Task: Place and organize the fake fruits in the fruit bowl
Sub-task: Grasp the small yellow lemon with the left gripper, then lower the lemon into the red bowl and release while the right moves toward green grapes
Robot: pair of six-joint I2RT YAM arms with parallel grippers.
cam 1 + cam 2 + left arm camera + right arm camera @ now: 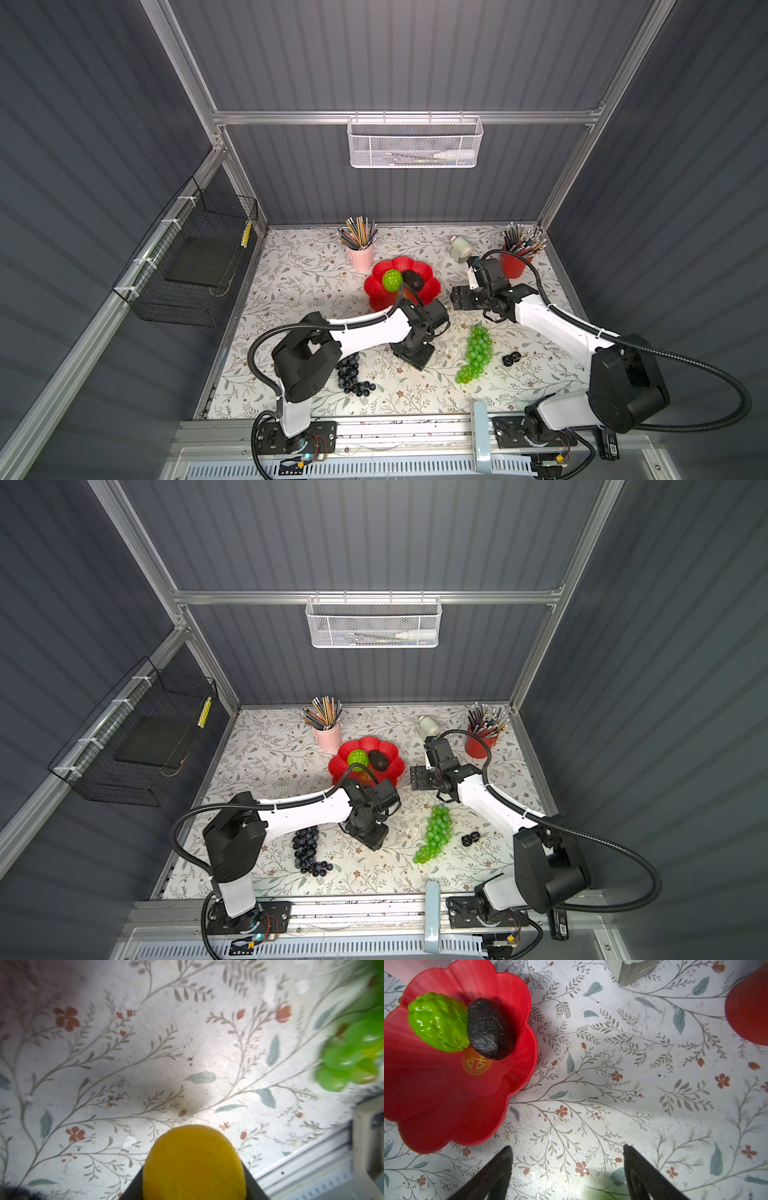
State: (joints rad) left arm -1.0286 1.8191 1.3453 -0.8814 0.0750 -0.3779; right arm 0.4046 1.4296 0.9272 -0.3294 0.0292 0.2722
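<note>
Starting with the left claw: it's pointing down at the floral table, on the near side of the red flower-shaped fruit bowl. In its wrist view it's squeezing the small yellow fruit between both dark jaws. It looks properly gripped to me, though I can't tell if the fruit is touching the table or hanging just above it.

The right claw is hovering just beside the bowl with its jaws spread wide and nothing between them, only bare tabletop.

Inside the bowl, the ridged bright green ball and the black bumpy oval are sitting pressed together next to the gold emblem.

The green grape bunch is lying on the table between the two arms. The dark purple grape bunch is lying partly under the left arm, well apart from the bowl.
</note>
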